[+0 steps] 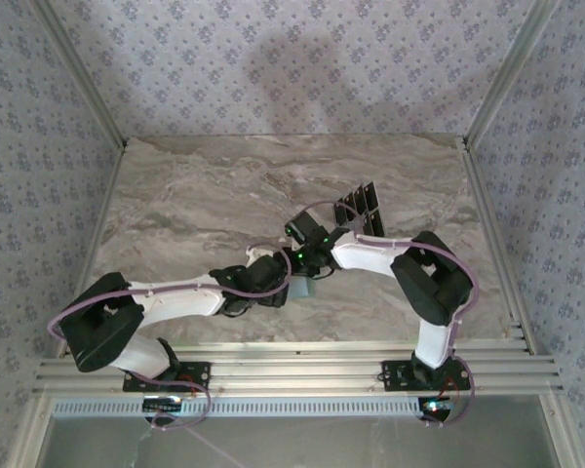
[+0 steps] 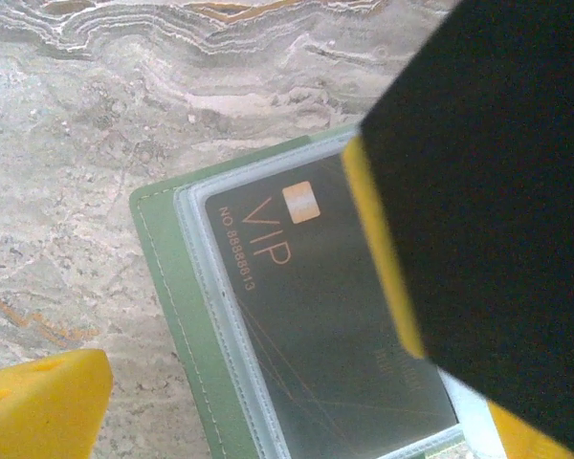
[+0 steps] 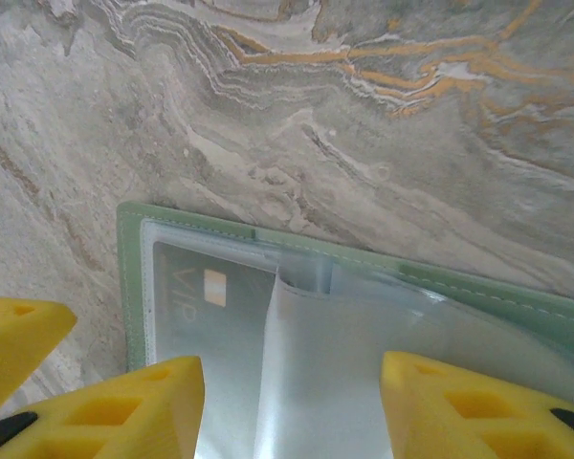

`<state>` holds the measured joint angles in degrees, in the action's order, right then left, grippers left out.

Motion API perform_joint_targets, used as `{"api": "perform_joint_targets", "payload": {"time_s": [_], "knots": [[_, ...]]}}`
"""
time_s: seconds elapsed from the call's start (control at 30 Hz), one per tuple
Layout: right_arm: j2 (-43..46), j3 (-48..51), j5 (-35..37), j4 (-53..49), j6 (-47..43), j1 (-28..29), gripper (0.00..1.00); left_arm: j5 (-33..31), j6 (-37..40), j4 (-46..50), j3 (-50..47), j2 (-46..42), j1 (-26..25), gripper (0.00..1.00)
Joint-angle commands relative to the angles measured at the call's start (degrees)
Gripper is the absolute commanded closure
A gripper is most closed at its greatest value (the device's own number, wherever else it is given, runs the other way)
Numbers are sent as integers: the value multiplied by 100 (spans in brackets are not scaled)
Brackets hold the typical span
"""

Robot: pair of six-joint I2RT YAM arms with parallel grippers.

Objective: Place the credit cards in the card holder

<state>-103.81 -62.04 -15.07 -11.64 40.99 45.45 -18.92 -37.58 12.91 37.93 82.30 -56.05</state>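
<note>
The pale sage-green, flat rectangular card holder (image 2: 163, 277) lies open on the grey-veined marble table (image 1: 195, 214), its clear plastic sleeve (image 3: 316, 363) facing up. One dark grey, glossy credit card (image 2: 316, 306) sits inside that sleeve. It carries a gold chip square, the word "VIP" in gold capitals, and a smaller line beside it that reads "NO" followed by a run of eights ending in 13. Fainter writing lower on the card is too dim to read.

In the top view, the other dark cards (image 1: 359, 208) lie fanned in two rows beyond the holder and to its right, well apart from it. They overlap too closely there for a sure count.

Both arms meet at the holder. The left gripper (image 1: 285, 285) stands released, jaws spread wide, with one yellow finger (image 2: 38, 402) off the holder's near-left corner above bare marble. A black body with a yellow edge (image 2: 488, 191), close to the left wrist lens, covers the holder's right part.

The right gripper (image 3: 292, 402) is over the holder with its two yellow fingers parted. A raised fold of the clear sleeve lies in the gap between them, which is far wider than the film. Whether the tips touch the film I cannot tell.
</note>
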Motion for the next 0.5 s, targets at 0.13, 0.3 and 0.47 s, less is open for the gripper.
{"api": "perform_joint_targets", "payload": {"time_s": [0.13,0.3,0.47], "knots": [[658,294,41,-125,144,-149,46,-130,-100,-95,-146,86,-44,0],[768,553,80,-2,246,-151,46,-146,-118,-112,-163,104,-46,0],[772,802,83,174,351,-76,46,-151,-113,-105,-170,105,-45,0]]}}
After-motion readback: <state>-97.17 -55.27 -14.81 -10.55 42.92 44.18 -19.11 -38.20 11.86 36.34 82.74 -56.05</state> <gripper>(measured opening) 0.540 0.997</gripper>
